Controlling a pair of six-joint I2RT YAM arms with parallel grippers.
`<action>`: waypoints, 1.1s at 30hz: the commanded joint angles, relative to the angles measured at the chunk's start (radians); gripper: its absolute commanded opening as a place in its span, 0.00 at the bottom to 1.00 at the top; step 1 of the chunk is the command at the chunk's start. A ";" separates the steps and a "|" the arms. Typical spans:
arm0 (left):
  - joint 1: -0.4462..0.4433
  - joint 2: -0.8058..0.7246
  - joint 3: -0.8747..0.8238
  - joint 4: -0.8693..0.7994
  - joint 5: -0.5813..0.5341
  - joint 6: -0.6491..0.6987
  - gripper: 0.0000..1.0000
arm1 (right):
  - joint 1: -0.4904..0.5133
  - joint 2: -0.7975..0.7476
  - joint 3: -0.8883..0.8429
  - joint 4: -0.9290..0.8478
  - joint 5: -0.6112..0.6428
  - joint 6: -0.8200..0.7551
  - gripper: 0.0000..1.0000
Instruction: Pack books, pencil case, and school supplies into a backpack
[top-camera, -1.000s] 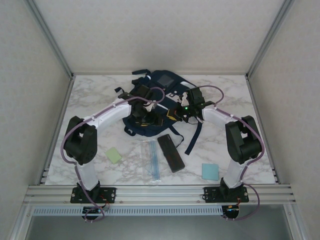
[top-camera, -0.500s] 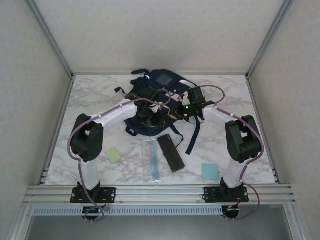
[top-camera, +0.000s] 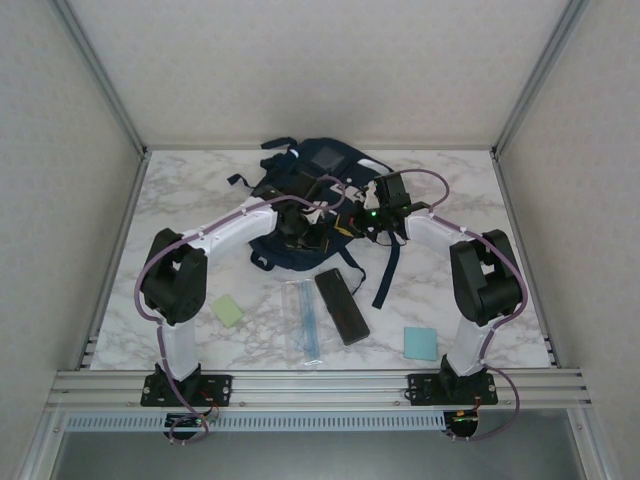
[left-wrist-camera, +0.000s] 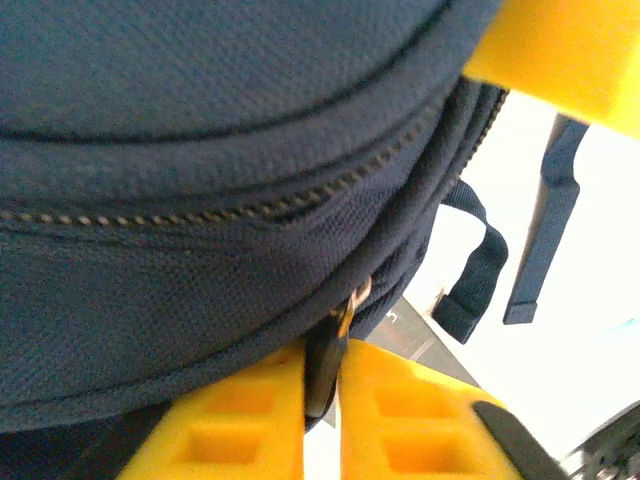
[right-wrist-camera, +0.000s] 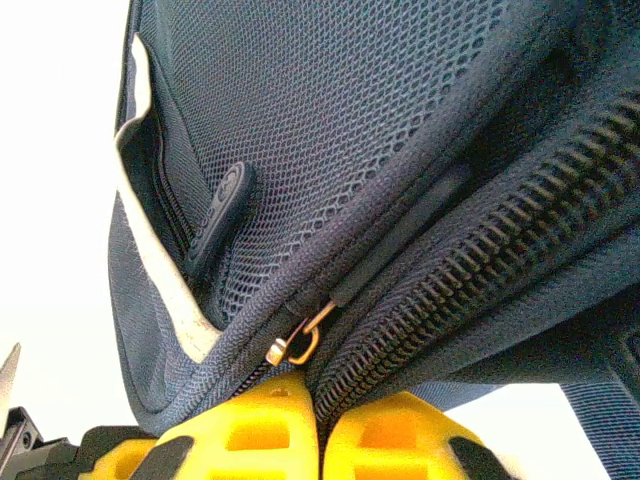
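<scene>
At the far middle of the table (top-camera: 200, 190) lies the backpack (top-camera: 290, 258), with open marble on both sides and grey frame walls beyond. The left gripper (left-wrist-camera: 321, 385) is pinched narrow on a dark zip pull (left-wrist-camera: 325, 345) at the bag's seam. The right gripper (right-wrist-camera: 318, 400) is closed tight on the zip edge. The pencil case (top-camera: 342, 306), ruler (top-camera: 303, 320), green pad (top-camera: 227, 310) and blue pad (top-camera: 421, 343) lie nearer the arm bases.

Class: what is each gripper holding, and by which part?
Both hold the navy-blue fabric backpack: the left gripper pinches a dark zipper pull, the right gripper pinches the fabric edge beside the zipper.
</scene>
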 joint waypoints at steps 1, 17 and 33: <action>0.031 0.023 0.053 0.061 -0.046 -0.024 0.28 | 0.021 -0.017 0.026 0.050 -0.063 -0.033 0.00; 0.054 0.018 0.049 0.023 -0.098 -0.020 0.00 | 0.021 -0.023 0.019 0.002 -0.041 -0.076 0.00; 0.134 0.041 0.078 -0.241 -0.426 0.194 0.00 | -0.015 -0.044 0.032 -0.155 0.072 -0.160 0.00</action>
